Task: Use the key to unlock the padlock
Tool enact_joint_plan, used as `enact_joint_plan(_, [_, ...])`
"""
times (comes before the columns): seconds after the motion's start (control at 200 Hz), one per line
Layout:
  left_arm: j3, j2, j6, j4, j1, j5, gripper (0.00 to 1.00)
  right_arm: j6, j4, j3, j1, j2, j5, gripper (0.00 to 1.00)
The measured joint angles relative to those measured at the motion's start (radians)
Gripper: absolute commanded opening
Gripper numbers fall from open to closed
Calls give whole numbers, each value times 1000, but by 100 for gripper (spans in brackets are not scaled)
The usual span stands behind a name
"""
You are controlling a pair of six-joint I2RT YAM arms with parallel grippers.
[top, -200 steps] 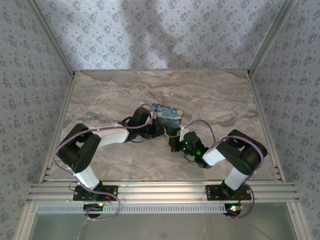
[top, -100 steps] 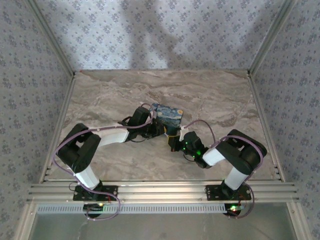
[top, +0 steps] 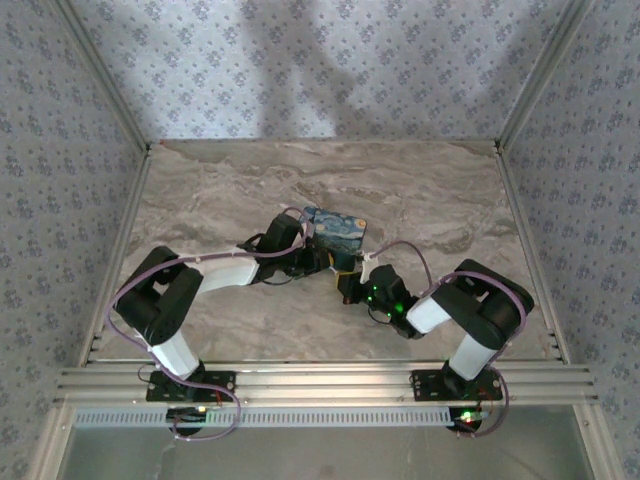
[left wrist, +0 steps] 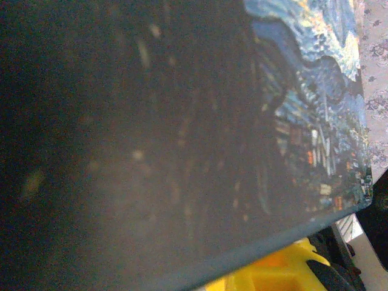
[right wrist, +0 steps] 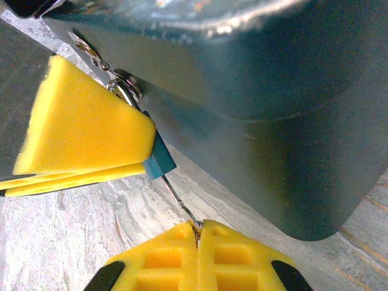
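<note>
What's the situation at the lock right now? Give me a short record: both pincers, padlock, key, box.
left pincer: shut on padlock, close beside the box
right pincer: shut on key
padlock: small blue body poking out between yellow pads
key: thin shaft reaches the padlock's underside; how deep it sits cannot be told
box: blue, standing on the marble table

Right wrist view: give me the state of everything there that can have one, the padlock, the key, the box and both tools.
padlock, hanging at the box's latch, clamped between the left tool's pads.
key, thin shaft pinched in the right tool, tip up at the padlock's underside.
box, resting on the table, lid looks shut.
left tool, shut on the padlock.
right tool, shut on the key.
</note>
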Motion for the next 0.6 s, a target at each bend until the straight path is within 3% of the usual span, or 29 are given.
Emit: enact_joint_plan(0.605, [0,3,-8,15,-7,-12,19,27,26,2,0,13,19,0])
